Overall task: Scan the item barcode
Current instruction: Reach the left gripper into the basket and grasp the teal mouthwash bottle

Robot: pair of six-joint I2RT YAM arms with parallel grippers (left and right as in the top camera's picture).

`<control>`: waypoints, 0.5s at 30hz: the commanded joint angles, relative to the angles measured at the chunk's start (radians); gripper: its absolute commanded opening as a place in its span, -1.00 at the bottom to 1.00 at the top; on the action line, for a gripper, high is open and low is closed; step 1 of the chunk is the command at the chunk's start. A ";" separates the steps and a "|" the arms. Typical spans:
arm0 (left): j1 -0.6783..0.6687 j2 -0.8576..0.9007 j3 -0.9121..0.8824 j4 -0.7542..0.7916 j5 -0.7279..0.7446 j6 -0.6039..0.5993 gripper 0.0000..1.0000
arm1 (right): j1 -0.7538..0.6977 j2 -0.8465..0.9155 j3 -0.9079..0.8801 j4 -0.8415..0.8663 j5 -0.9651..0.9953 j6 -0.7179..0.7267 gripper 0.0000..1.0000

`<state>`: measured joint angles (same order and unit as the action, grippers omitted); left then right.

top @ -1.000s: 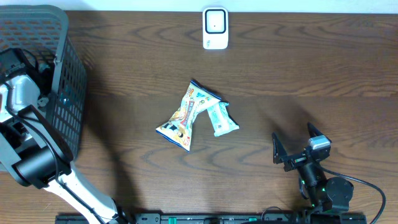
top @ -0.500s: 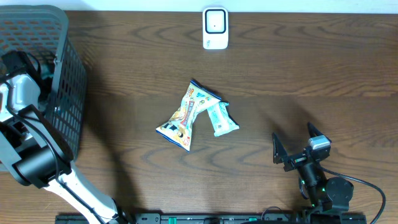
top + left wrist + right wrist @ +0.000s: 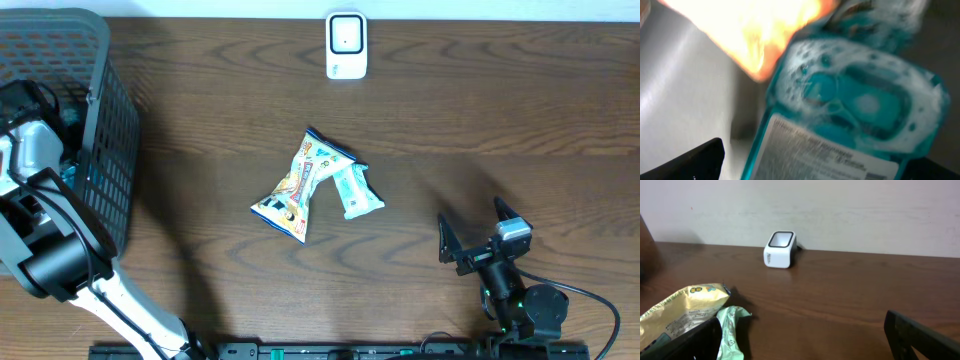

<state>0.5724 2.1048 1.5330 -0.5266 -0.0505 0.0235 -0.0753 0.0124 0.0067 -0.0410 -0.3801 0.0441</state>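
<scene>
Left gripper [image 3: 40, 100], jaws wide, hangs inside the basket [image 3: 100, 60] at upper left over a teal bottle [image 3: 855, 100]; right gripper [image 3: 475, 232] gapes empty at lower right; snack packets [image 3: 300, 185] lie mid-frame below the scanner [image 3: 346, 45].

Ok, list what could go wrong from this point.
1. The open left gripper sits close over the teal bottle in the basket. The bottle's smooth, rounded body may slip from a pinch.
2. An orange item lies against the bottle and could get caught in the grip.
3. Two snack packets lie mid-table in front of the scanner, so a low carry might sweep them.
</scene>
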 commanded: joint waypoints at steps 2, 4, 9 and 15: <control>0.014 0.098 -0.024 0.019 -0.036 0.149 0.98 | 0.005 -0.001 -0.001 -0.005 0.005 -0.008 0.98; 0.014 0.135 -0.024 0.030 -0.036 0.160 0.99 | 0.005 -0.001 -0.001 -0.005 0.005 -0.008 0.98; 0.014 0.213 -0.024 0.030 -0.036 0.160 0.68 | 0.005 -0.001 -0.001 -0.005 0.005 -0.008 0.99; 0.014 0.230 -0.024 0.003 -0.036 0.144 0.41 | 0.005 -0.001 -0.001 -0.005 0.005 -0.008 0.98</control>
<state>0.5655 2.1750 1.5917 -0.4747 0.0257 0.1463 -0.0753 0.0124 0.0063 -0.0410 -0.3801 0.0441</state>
